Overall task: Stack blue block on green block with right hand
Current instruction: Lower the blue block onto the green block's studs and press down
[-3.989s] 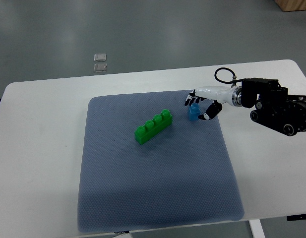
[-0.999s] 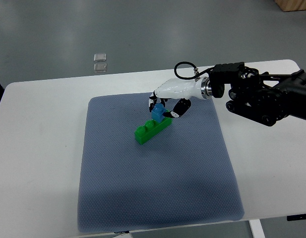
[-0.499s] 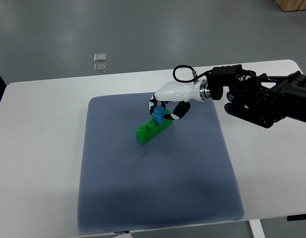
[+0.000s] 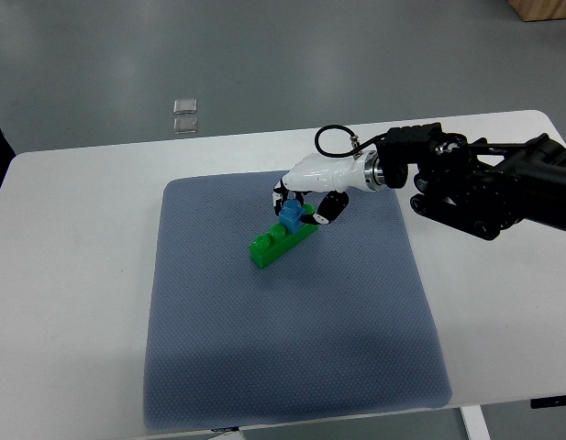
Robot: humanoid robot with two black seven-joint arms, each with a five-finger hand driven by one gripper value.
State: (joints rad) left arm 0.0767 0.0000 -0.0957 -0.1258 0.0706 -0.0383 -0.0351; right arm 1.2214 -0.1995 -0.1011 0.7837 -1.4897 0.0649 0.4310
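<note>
A long green block (image 4: 275,241) lies at an angle on the blue-grey mat (image 4: 292,348). A small blue block (image 4: 291,216) sits on top of the green block, near its far end. My right hand (image 4: 299,203) comes in from the right and its fingers are curled around the blue block, touching it from both sides. The far end of the green block is partly hidden by the fingers. The left arm does not show.
The mat lies on a white table (image 4: 72,302). Two small clear squares (image 4: 184,114) lie on the floor beyond the table's far edge. The black forearm (image 4: 475,188) stretches over the table's right side.
My right hand carried the blue block left from the mat's right part to the green block and lowered it onto it. In the last half second it moved only slightly.
</note>
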